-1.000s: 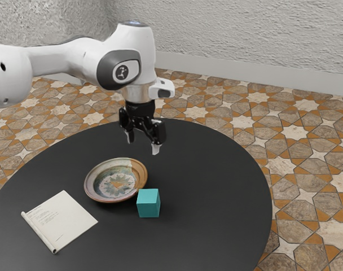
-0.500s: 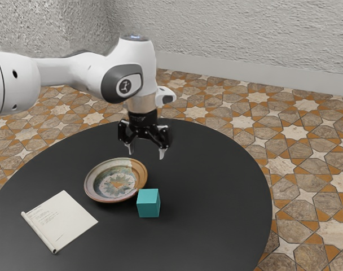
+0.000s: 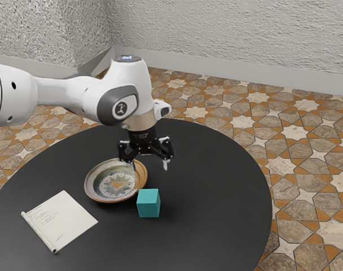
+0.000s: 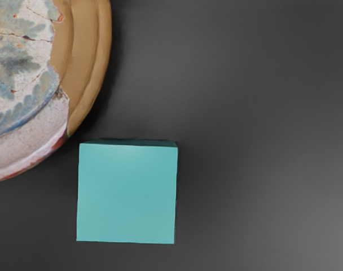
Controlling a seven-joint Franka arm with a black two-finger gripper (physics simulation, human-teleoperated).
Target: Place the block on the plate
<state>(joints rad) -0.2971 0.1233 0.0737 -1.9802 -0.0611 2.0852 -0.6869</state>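
My gripper (image 3: 150, 168) hangs in the air with its fingers wide apart and nothing between them, above the table near the plate's edge and the block. The teal block (image 3: 148, 203) rests on the black table just beside the plate (image 3: 95, 192), on the exterior view's right of it. In the wrist view the block (image 4: 127, 193) shows its flat top face, and the plate (image 4: 92, 62), patterned with a tan rim, lies close to it with a narrow strip of table between them.
An open booklet or sheet (image 3: 60, 221) with a rolled edge lies on the round black table (image 3: 216, 192), toward the exterior view's left of the plate. The table's curved edge borders a patterned tile floor (image 3: 307, 186).
My gripper has come down and toward the block, and my hand has turned somewhat. The block, plate and booklet have stayed where they were.
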